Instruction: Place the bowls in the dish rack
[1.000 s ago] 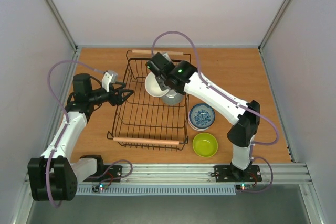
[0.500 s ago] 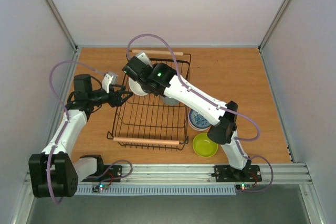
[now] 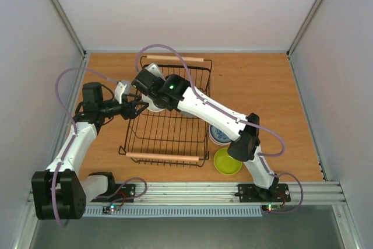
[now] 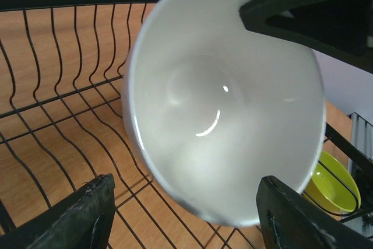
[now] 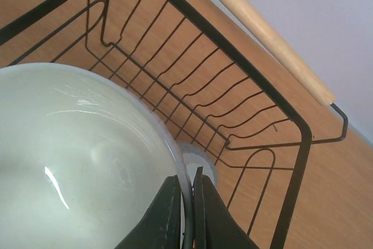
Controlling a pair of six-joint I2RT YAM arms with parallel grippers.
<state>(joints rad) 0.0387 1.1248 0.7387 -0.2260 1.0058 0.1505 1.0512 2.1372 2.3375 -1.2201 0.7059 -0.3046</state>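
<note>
My right gripper (image 3: 151,98) is shut on the rim of a white bowl (image 3: 155,107) and holds it tilted over the left side of the black wire dish rack (image 3: 169,138). In the right wrist view the fingers (image 5: 175,214) pinch the bowl's rim (image 5: 76,155). My left gripper (image 3: 139,108) is open at the rack's left wall, facing the bowl. In the left wrist view the bowl (image 4: 224,103) fills the space just beyond my open left fingers (image 4: 87,214), and does not touch them. A lime green bowl (image 3: 227,161) and a blue patterned bowl (image 3: 217,134) sit on the table right of the rack.
A pale grey bowl (image 5: 204,167) lies in the rack to the right of the held one. The rack has wooden bar handles at the front (image 3: 162,157) and back (image 3: 178,58). The right arm stretches across the rack. Grey walls stand on three sides.
My right arm has carried the white bowl leftward across the rack, up to the left gripper. The left arm has hardly moved and stays open.
</note>
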